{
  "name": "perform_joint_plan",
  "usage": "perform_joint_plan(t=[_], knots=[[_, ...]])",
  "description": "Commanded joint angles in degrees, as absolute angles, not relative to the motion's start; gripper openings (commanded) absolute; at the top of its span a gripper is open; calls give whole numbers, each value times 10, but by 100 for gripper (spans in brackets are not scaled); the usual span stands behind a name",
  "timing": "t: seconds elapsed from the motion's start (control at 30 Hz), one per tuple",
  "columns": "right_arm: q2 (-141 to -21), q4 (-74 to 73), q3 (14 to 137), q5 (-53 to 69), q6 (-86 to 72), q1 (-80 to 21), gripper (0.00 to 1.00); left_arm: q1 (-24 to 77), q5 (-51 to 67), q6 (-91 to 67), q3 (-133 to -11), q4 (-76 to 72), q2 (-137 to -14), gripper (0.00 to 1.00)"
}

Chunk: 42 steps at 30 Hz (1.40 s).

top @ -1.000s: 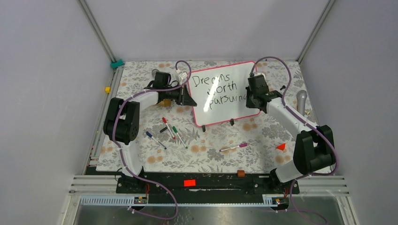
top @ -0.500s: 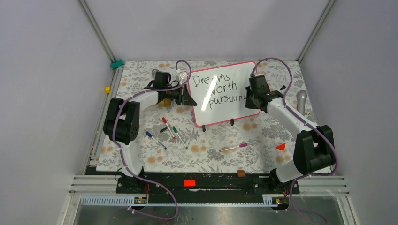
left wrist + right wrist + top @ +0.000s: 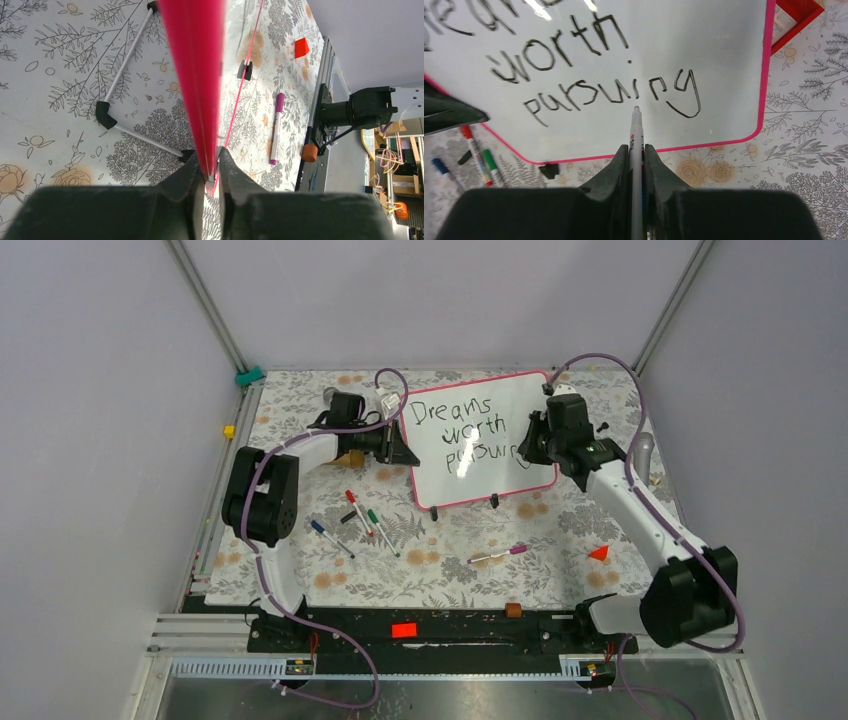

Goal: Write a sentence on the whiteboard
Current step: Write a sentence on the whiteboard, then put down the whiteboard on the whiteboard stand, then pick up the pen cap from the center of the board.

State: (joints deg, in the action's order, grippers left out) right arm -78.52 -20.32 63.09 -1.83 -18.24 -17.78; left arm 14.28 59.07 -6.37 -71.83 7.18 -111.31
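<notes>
The whiteboard [image 3: 480, 476] leans upright at the back of the table, pink-framed, with two black feet. The sentence [image 3: 465, 430] reads "Dreams worth pursuing" in three black lines, also the sentence [image 3: 614, 92] in the right wrist view. My left gripper [image 3: 408, 452] is shut on the whiteboard's left edge; close up, the left gripper [image 3: 211, 172] pinches the pink frame [image 3: 192, 60]. My right gripper [image 3: 530, 446] hovers by the last word, shut on a white marker [image 3: 636, 132]; the right gripper [image 3: 636, 152] points its tip just under "pursuing".
Red, green and blue markers [image 3: 362, 517] lie left of centre, and a purple marker [image 3: 497, 556] lies nearer the front. An orange-red wedge [image 3: 599, 553] and a grey microphone-like object [image 3: 642, 452] are on the right. A small red frame block [image 3: 796, 17] sits behind the whiteboard.
My right arm has swung to the right and drawn back from the board with the marker. The end of "pursuing" now shows. The left gripper has stayed put.
</notes>
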Motion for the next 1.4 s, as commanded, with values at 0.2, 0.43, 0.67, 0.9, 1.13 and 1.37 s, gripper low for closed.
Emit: perform_joint_plan(t=[0.2,0.43,0.67,0.9,1.13,1.37], knots=[[-701,-260,643,15,-185,-178,0,145,480,-30,-679,156,-1166,51],[-708,-261,671,21,-178,-178,0,132,500,-28,-653,132,-1139,99],[-707,-245,674,46,-192,-178,0,94,517,-62,-597,72,-1061,99],[-698,-242,670,53,-199,-179,0,88,457,15,-607,207,-954,99],[-685,-252,673,48,-208,-178,0,84,333,-28,-581,304,-802,98],[-654,-257,653,59,-238,-179,0,52,-22,-247,-554,372,-700,99]])
